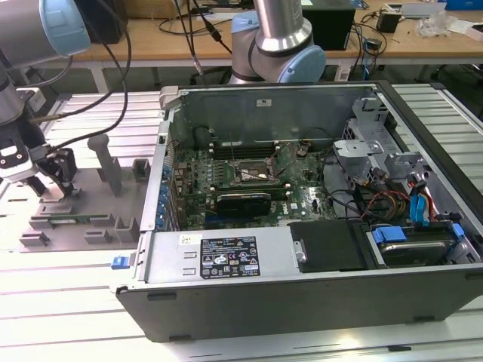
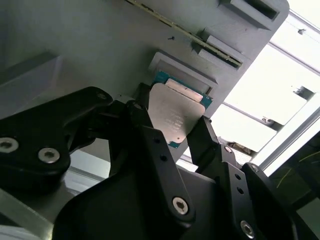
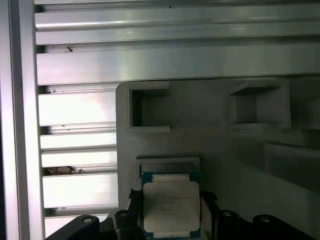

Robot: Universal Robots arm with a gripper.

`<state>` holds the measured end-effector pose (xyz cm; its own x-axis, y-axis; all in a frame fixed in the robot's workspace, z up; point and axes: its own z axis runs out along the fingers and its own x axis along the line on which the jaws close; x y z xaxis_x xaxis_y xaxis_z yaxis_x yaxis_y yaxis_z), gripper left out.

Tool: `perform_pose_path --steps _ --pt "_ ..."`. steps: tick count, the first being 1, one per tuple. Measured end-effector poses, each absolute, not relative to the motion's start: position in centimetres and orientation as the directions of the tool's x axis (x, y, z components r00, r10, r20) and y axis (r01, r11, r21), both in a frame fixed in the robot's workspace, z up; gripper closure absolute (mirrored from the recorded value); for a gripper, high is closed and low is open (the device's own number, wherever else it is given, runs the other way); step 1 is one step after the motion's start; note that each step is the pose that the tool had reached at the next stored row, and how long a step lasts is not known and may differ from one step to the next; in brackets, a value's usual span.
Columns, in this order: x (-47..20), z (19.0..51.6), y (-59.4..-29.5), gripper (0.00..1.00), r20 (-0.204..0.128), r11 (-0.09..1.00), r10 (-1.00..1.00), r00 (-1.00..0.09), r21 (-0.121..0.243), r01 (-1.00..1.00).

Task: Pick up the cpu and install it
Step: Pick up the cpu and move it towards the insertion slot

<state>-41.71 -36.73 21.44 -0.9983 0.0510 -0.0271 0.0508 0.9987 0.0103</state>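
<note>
The cpu [image 2: 176, 114] [image 3: 171, 204] is a small square chip with a silvery top plate and a blue-green rim. My gripper [image 2: 175, 127] [image 3: 171, 212] is shut on it, one black finger [image 2: 150, 137] against each side. The chip sits just off the shallow square recess [image 2: 182, 70] of the grey plastic tray [image 1: 83, 192]. In the exterior view my gripper [image 1: 53, 177] hangs low over that tray at the exterior view's left, well away from the open computer case [image 1: 302, 256]. The black socket [image 1: 255, 175] with its metal frame lies on the motherboard inside the case.
Blocky posts [image 1: 106, 162] rise from the tray beside my gripper. A second robot arm [image 1: 275, 45] stands behind the case. The case walls, drive cages [image 1: 362, 151] and cables [image 1: 407, 204] surround the motherboard. Everything rests on a slatted aluminium table [image 3: 175, 60].
</note>
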Motion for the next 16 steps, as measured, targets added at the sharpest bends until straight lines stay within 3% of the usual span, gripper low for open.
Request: perform_pose_path --steps 16 --pt "-41.7 24.9 -36.7 0.45 -0.027 0.999 0.051 -0.998 0.01 0.051"
